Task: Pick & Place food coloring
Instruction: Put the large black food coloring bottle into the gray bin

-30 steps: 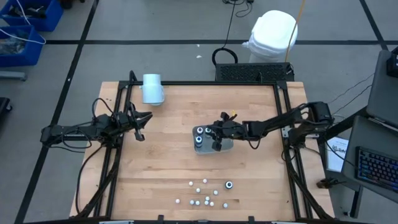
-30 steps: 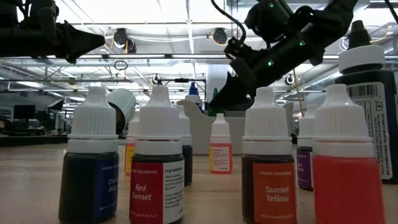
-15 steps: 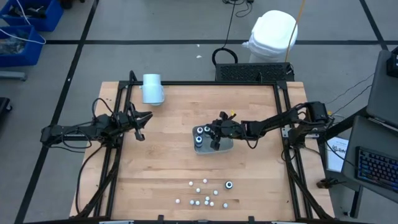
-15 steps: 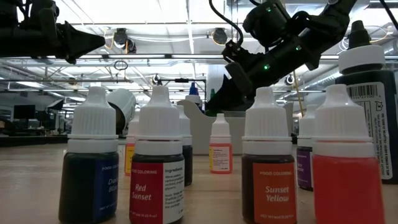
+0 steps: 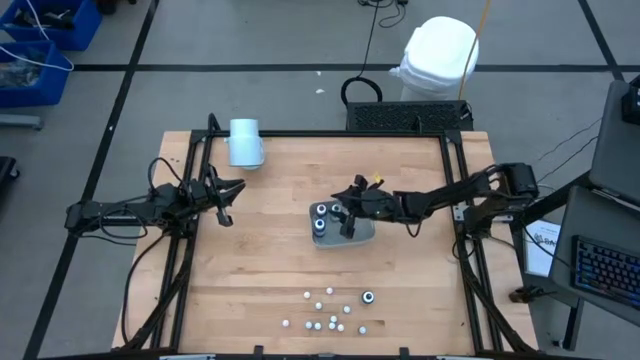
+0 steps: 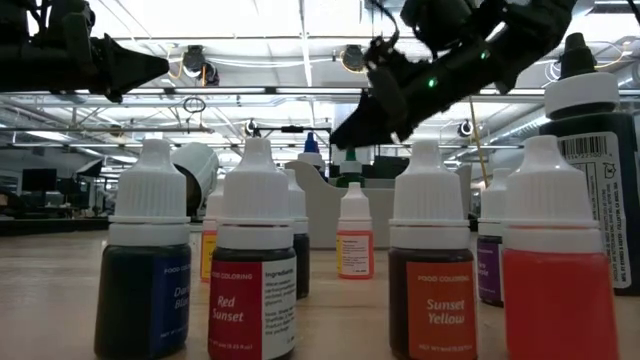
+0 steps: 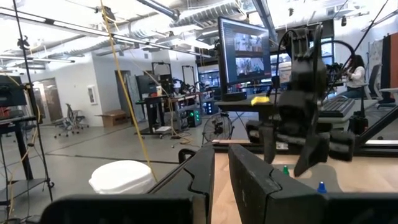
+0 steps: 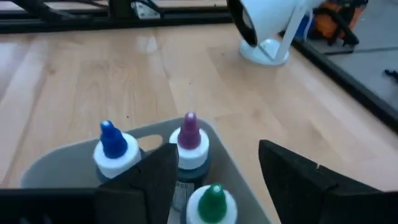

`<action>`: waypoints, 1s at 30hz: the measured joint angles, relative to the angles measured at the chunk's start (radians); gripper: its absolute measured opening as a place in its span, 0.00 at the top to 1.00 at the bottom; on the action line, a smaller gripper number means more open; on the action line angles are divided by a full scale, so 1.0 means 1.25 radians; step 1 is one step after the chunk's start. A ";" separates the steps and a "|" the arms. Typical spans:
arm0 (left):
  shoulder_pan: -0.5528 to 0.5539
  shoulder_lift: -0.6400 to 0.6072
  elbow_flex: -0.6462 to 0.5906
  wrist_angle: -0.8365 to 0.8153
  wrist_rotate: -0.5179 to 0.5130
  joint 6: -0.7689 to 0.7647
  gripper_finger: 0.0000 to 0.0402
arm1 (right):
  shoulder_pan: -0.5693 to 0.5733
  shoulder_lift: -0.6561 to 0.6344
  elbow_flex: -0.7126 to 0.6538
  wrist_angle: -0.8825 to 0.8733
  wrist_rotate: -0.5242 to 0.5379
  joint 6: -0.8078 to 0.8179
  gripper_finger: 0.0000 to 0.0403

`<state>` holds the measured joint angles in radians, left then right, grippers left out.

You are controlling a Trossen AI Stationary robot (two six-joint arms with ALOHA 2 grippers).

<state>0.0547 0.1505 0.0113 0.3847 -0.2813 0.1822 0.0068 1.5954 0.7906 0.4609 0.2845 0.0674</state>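
Observation:
A grey tray (image 5: pixel 362 232) at the table's middle holds three dark bottles (image 5: pixel 321 217); the right wrist view shows their blue (image 8: pixel 112 140), purple (image 8: pixel 189 133) and green (image 8: pixel 213 200) tops. A fourth dark bottle (image 5: pixel 368 297) and several small white-capped ones (image 5: pixel 322 311) stand near the front edge. In the low view the small ones (image 6: pixel 250 270) fill the foreground. My right gripper (image 5: pixel 345 212) hangs open and empty above the tray, its fingers (image 8: pixel 155 177) to either side above the green-topped bottle. My left gripper (image 5: pixel 226 203) waits slightly open at the table's left.
A pale blue cylinder (image 5: pixel 245 142) lies at the table's far left corner. Dark frame rails (image 5: pixel 190 240) run along the left and right edges. Bare wood lies between the tray and the loose bottles.
My right gripper has risen almost straight up from low over the tray. The green-topped bottle stands in the tray below it. My left arm has kept still.

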 joint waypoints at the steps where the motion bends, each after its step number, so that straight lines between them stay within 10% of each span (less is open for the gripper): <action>1: 0.000 0.000 0.000 0.001 0.000 0.000 0.86 | 0.003 -0.017 0.000 -0.009 0.001 -0.006 0.46; 14: 0.000 0.000 0.000 -0.008 0.000 0.000 0.86 | 0.172 -0.374 -0.028 -0.240 -0.014 -0.151 0.76; 19: 0.000 0.000 0.000 -0.009 -0.001 0.000 0.86 | 0.156 -0.549 -0.116 -0.214 -0.228 -0.176 0.97; 30: 0.000 0.000 0.000 -0.008 -0.014 0.003 0.86 | 0.156 -0.819 -0.350 -0.138 -0.202 -0.126 0.99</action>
<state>0.0551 0.1507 0.0113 0.3745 -0.2986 0.1864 0.2024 0.5711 0.3534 0.2878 0.0316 -0.0898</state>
